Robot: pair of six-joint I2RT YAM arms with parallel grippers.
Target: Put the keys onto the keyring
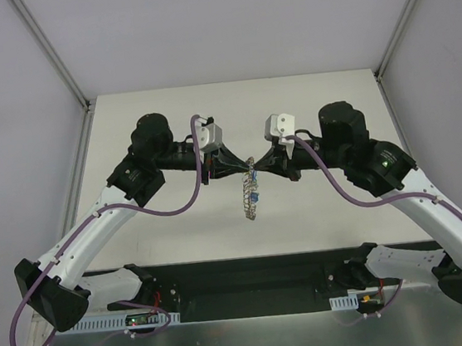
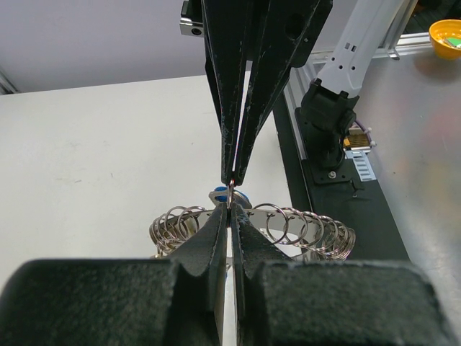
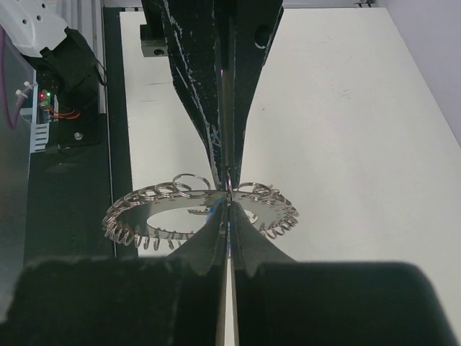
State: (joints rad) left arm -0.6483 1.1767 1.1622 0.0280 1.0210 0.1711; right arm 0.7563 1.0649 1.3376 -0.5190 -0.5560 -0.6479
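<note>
The keyring (image 1: 249, 194), a flat grey metal ring with many small split rings along its rim, hangs edge-on in the air above the white table. My left gripper (image 1: 243, 169) and right gripper (image 1: 261, 169) meet tip to tip at its top edge. Both are shut on the same spot of the rim, where a thin split ring (image 2: 229, 193) stands between the tips. A key with a blue head (image 1: 253, 197) hangs against the keyring and also shows in the left wrist view (image 2: 242, 197). The keyring shows in the left wrist view (image 2: 302, 227) and the right wrist view (image 3: 144, 209). Another blue piece shows higher up on the keyring.
The white table (image 1: 168, 130) lies below, walled at the left, right and back. The black base plate (image 1: 251, 275) with both arm mounts runs along the near edge. A yellow object (image 2: 446, 36) sits on the metal bench beyond the rail.
</note>
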